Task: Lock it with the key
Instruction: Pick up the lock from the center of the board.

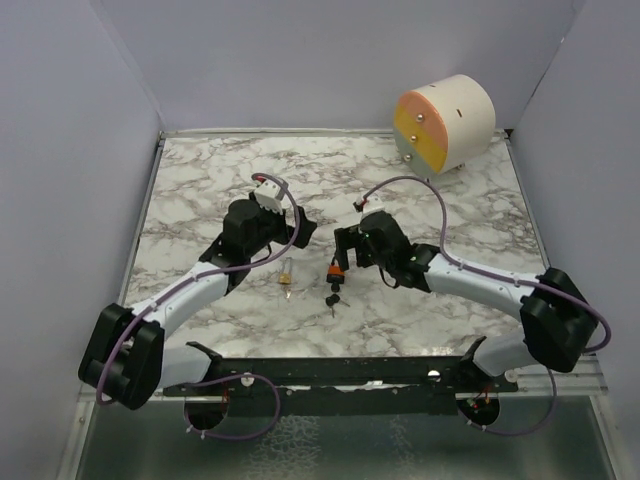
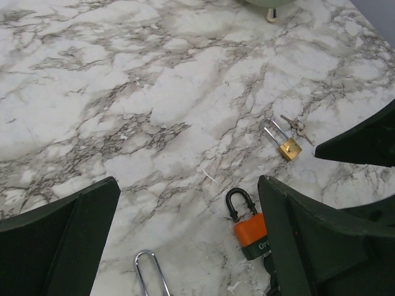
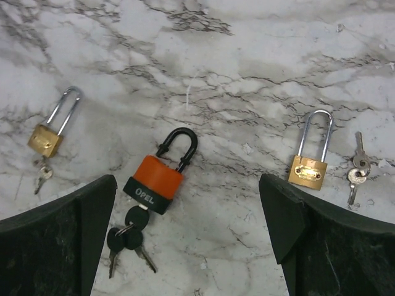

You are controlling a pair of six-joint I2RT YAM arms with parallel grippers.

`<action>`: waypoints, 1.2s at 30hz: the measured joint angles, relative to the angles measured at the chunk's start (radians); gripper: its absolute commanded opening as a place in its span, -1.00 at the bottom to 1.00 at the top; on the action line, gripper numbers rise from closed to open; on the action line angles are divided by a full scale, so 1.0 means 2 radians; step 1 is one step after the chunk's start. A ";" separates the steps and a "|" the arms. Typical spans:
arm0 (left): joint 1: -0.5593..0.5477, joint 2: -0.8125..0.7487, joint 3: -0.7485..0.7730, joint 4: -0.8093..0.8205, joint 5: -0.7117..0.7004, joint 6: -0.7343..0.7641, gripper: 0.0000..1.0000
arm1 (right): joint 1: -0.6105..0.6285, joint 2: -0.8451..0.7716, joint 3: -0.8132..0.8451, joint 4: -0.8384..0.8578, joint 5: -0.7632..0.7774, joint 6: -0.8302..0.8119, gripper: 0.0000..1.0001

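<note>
An orange and black padlock (image 3: 154, 176) with a black shackle lies flat on the marble table (image 1: 200, 190). A black-headed key sits in its keyhole, and two more hang on the ring (image 3: 126, 237). The padlock shows in the top view (image 1: 336, 270) and in the left wrist view (image 2: 250, 228). My right gripper (image 3: 188, 240) is open and empty just above it, with the padlock by its left finger. My left gripper (image 2: 191, 246) is open and empty, hovering with the padlock next to its right finger (image 2: 308, 246).
A brass padlock (image 3: 46, 139) with a small key lies left of the orange one; another brass padlock (image 3: 308, 169) with silver keys (image 3: 355, 169) lies to the right. A white cylinder with an orange, yellow and grey-green face (image 1: 445, 122) stands at the back right. Grey walls enclose the table.
</note>
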 measured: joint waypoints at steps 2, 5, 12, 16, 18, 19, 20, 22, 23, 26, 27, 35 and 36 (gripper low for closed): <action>0.000 -0.024 -0.012 -0.005 -0.022 -0.002 0.98 | 0.010 0.033 0.024 -0.019 0.030 0.013 1.00; 0.001 -0.062 -0.022 -0.012 -0.060 -0.004 0.98 | 0.031 0.079 0.054 -0.043 0.065 0.029 1.00; 0.006 -0.112 -0.031 -0.023 -0.151 -0.013 0.98 | 0.068 0.152 0.092 -0.082 0.100 0.057 1.00; 0.011 -0.112 -0.034 -0.035 -0.171 -0.017 0.98 | 0.069 0.164 0.100 -0.097 0.106 0.069 1.00; 0.013 -0.111 -0.035 -0.038 -0.174 -0.018 0.98 | 0.071 0.165 0.102 -0.100 0.109 0.074 1.00; 0.014 -0.110 -0.035 -0.039 -0.174 -0.018 0.98 | 0.071 0.166 0.102 -0.103 0.109 0.076 1.00; 0.014 -0.108 -0.035 -0.040 -0.174 -0.019 0.98 | 0.072 0.167 0.102 -0.104 0.109 0.078 1.00; 0.015 -0.103 -0.035 -0.040 -0.174 -0.021 0.98 | 0.076 0.174 0.102 -0.104 0.109 0.083 1.00; 0.016 -0.101 -0.035 -0.040 -0.173 -0.022 0.98 | 0.077 0.177 0.102 -0.104 0.109 0.084 1.00; 0.018 -0.090 -0.035 -0.039 -0.172 -0.025 0.98 | 0.082 0.190 0.103 -0.105 0.109 0.087 1.00; 0.019 -0.087 -0.035 -0.039 -0.171 -0.025 0.98 | 0.084 0.193 0.103 -0.105 0.109 0.087 0.99; 0.023 -0.072 -0.035 -0.039 -0.167 -0.029 0.98 | 0.093 0.214 0.124 -0.107 0.111 0.087 0.70; 0.024 -0.072 -0.035 -0.039 -0.167 -0.030 0.98 | 0.093 0.216 0.126 -0.108 0.112 0.088 0.68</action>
